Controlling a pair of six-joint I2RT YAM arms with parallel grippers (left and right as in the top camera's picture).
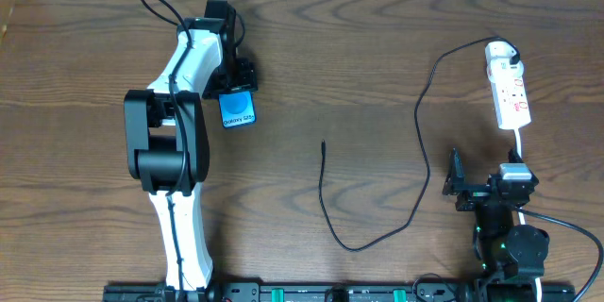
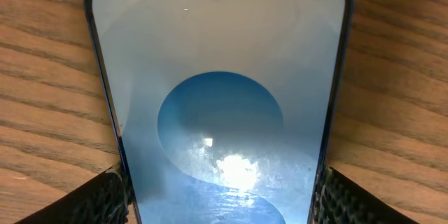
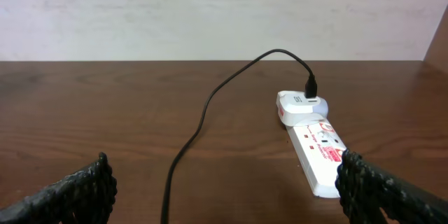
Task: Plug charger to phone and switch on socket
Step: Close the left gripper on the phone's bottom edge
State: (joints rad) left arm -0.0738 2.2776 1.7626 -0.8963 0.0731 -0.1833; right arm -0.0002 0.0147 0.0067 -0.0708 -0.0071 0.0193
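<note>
Left end effector (image 2: 224, 192) clamps the phone (image 1: 238, 110) toward the desk's (image 1: 75, 75) back-left; the charger tip (image 1: 323, 144) lies rightward, mid-desk; right end effector (image 3: 225, 175) gapes empty.

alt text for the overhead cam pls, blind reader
Left gripper grips the lit phone at upper left of a wooden table. At right, the charger is plugged into the socket; its black cable loops to centre, free tip lying apart from the phone. Right gripper sits open below the socket.
</note>
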